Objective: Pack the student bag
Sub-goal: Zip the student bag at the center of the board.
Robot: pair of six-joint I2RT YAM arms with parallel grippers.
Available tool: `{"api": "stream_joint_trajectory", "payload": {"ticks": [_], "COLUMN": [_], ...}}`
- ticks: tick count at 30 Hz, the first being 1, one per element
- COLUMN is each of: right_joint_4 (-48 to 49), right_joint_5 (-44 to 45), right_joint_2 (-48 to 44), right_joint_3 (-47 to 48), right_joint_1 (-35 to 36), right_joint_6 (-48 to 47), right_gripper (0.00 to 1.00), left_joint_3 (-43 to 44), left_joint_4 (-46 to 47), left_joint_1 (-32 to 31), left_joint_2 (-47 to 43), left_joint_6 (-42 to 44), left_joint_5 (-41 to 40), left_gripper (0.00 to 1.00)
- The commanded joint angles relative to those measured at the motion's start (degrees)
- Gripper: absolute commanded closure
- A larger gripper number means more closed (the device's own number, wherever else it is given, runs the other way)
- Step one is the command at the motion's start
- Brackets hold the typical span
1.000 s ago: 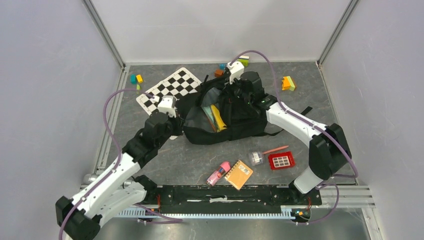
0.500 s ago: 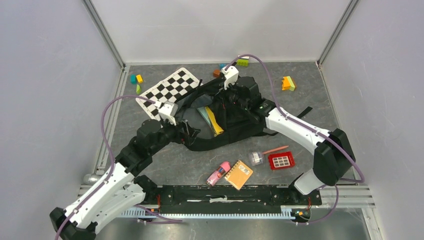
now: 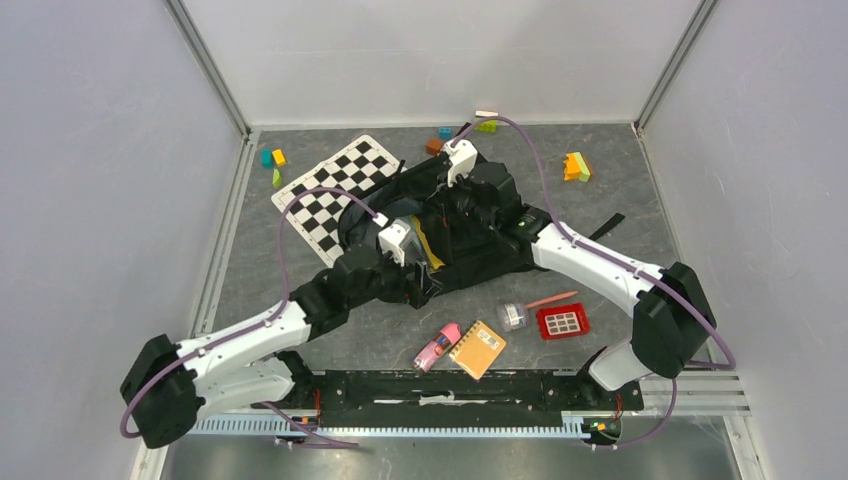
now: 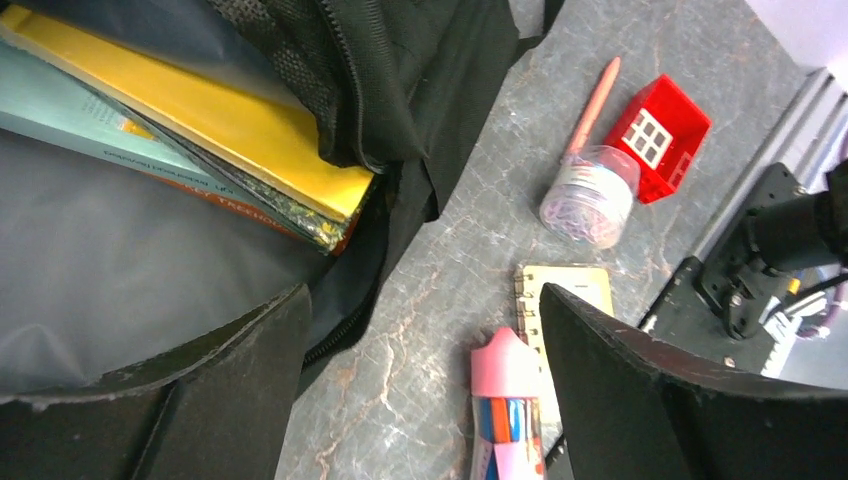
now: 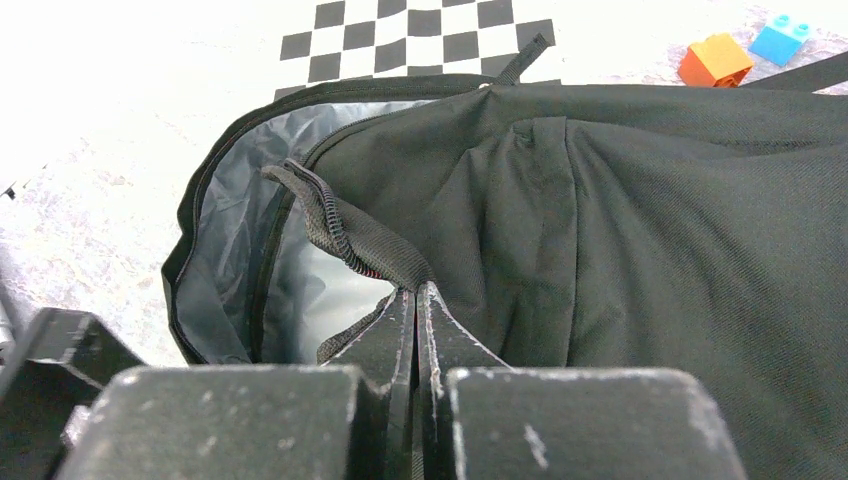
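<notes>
On the grey table (image 3: 640, 190) the student bag (image 3: 475, 262) lies mid-floor with its mouth open. The right gripper (image 5: 415, 300) is pinched tight on the bag's zipper rim. The left gripper (image 4: 420, 300) gapes wide and empty over the near rim, where books (image 4: 250, 130) jut out, with bare tabletop between there and the pink pen case (image 4: 505, 400).

Left arm (image 3: 240, 345), right arm (image 3: 600, 262): white links, black joints, purple cables (image 3: 281, 250), scuffed black gripper fingers (image 5: 450, 345)

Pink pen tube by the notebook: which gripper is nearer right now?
Left. The left gripper hangs open just beyond the pink pen tube, at the student bag's near edge; the right gripper is shut on the bag's far rim.
</notes>
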Motion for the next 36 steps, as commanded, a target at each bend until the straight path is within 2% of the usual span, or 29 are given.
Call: {"api": "stream_joint_trajectory", "payload": {"ticks": [1, 10, 16, 21, 29, 33, 36], "right_joint_4": [2.7, 2.6, 2.7, 2.7, 2.7, 2.4, 2.0], "right_joint_5": [0.8, 0.8, 0.8, 0.6, 0.7, 0.8, 1.2], "right_joint_2": [-2.5, -3.0, -2.5, -2.1, -1.9, -1.9, -1.9], "right_joint_3": [-0.8, -0.7, -0.7, -0.7, -0.9, -1.2, -1.4], "right_joint_1": [0.4, 0.6, 0.6, 0.6, 0.6, 0.6, 0.6], "right_joint_6": [1.8, 2.2, 2.1, 2.1, 2.0, 1.9, 1.7], "right_gripper": [1.00, 1.00, 1.00, 1.00, 1.00, 1.00, 1.00], "left_joint_3": [-1.4, 0.5, 1.8, 2.2, 2.8, 2.7, 2.0], "left_joint_4": [11.4, 15.9, 17.8, 19.2, 22.0, 22.4, 23.0], "left_joint_1": [-0.7, -0.8, -0.8, -0.8, -0.8, -0.8, -0.8], "left_joint_2": [5.1, 14.4, 18.5, 20.0, 21.7, 22.0, 21.3], "left_joint_6": [2.0, 0.4, -0.2, -0.2, -0.3, -0.4, -0.6], "left_joint_5": [-4.6, -11.8, -8.7, -7.8, -6.3, -5.8, -5.2], "left_gripper": [0.14, 0.33, 0.35, 0.31, 0.46, 0.61, 0.63]}}
